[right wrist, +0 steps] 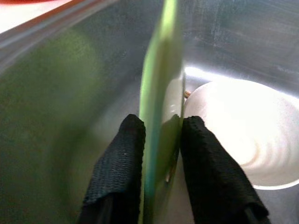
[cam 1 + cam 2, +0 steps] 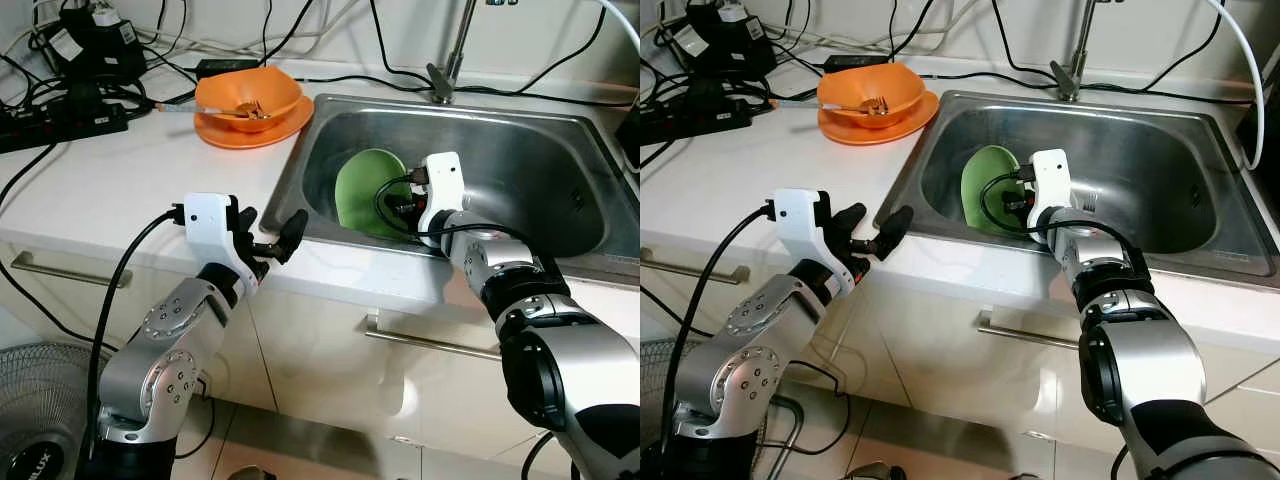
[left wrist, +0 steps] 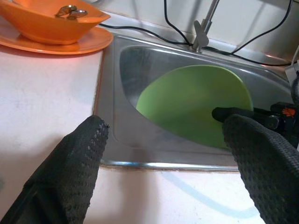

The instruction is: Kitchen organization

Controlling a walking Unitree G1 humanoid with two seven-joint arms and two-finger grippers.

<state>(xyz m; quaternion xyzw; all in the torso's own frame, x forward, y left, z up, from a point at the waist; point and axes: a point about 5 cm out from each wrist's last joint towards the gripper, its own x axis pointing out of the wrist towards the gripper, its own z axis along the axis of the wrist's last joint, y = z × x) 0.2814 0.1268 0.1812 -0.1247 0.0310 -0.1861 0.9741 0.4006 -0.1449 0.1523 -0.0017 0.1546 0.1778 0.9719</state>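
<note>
Right gripper fingers clamp green plate on edge in sink; you still lift out. Left gripper fingers spread, empty, over bench.

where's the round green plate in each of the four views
Left eye view: round green plate tilted on edge at the steel sink's left side, right gripper on it.
Right eye view: same, centre.
Left wrist view: centre, between the left gripper's fingers.
Right wrist view: edge-on, clamped.
Shared landmark: the sink.
</note>
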